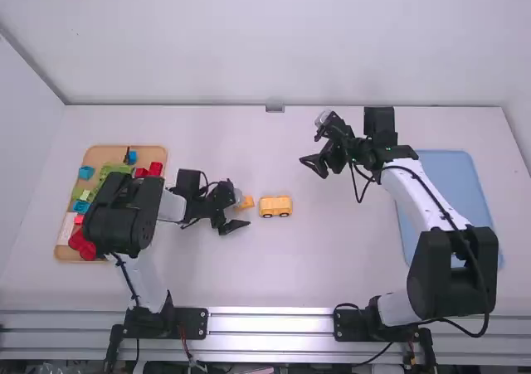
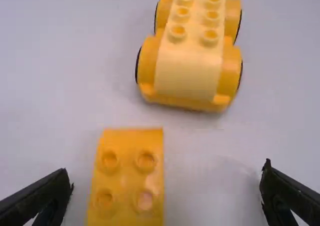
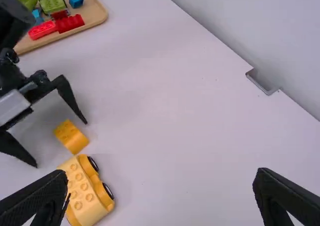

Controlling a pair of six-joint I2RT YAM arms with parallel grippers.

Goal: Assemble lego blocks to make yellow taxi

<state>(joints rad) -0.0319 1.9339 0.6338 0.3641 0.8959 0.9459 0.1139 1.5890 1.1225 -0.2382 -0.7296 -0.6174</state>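
Yellow car base point(image 1: 275, 207), qty 1: upright on wheels, mid-table, two rows of studs on top, approx. in front of my L claw point(image 1: 238, 210). Loc. on table point(image 1: 307, 274), w/ the small yellow block point(image 1: 247, 201) just beside it, apart.
Small yellow block, qty 1: studs up, 4 studs seen in L wrist view, lying at the mouth of my L claw, nearer one finger than the other; unpinched.
L claw, qty 1: fingers spread wide, low by the block.
R claw point(image 1: 315, 142), qty 1: fingers spread too, nothing betw. them; I have it up-table, beyond the car base and to its R.
Wooden tray point(image 1: 151, 152), far L: asst. red point(image 1: 155, 168), blue point(image 1: 85, 172) and green pcs. point(image 1: 116, 171)
Blue tray point(image 1: 465, 171), R side, partly under R arm.
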